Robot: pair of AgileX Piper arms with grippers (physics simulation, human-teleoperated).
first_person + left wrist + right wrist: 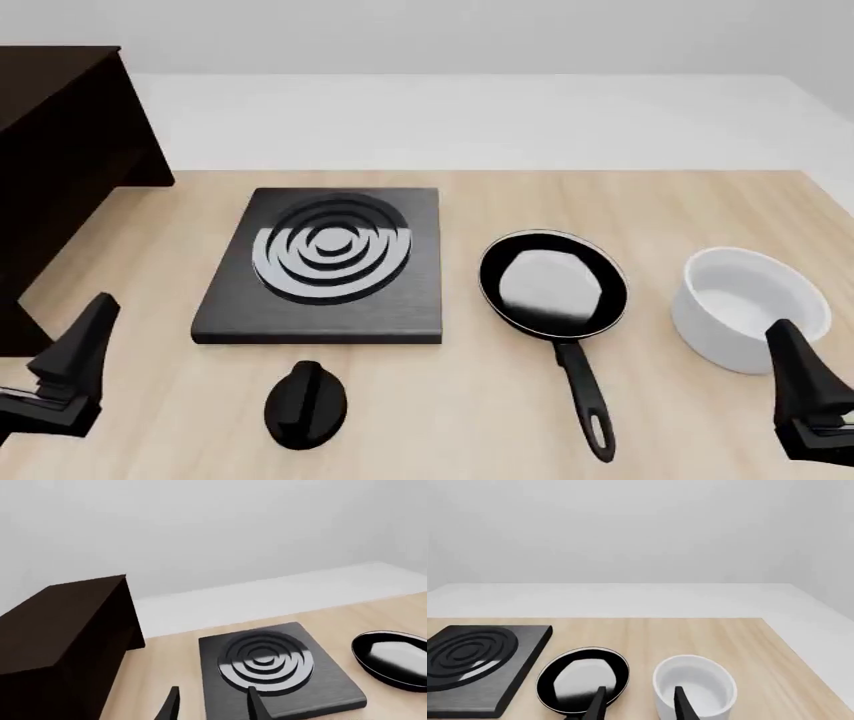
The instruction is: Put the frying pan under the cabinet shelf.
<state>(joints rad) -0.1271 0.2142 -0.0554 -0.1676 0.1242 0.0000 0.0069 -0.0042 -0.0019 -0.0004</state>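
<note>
The frying pan [554, 283] lies flat on the wooden table right of centre, its long handle pointing toward the near edge. It also shows in the right wrist view [584, 680] and at the edge of the left wrist view [393, 657]. The dark brown cabinet shelf [54, 150] stands at the far left and shows in the left wrist view [60, 630]. My left gripper [96, 312] is open and empty at the near left; its fingers show apart in its wrist view [213, 690]. My right gripper [785, 340] is open and empty at the near right, by the bowl [640, 690].
A flat black stove plate [327, 260] with grey rings lies between the cabinet and the pan. A small black knob [306, 403] sits in front of it. A white round bowl [747, 305] stands right of the pan, just ahead of my right gripper.
</note>
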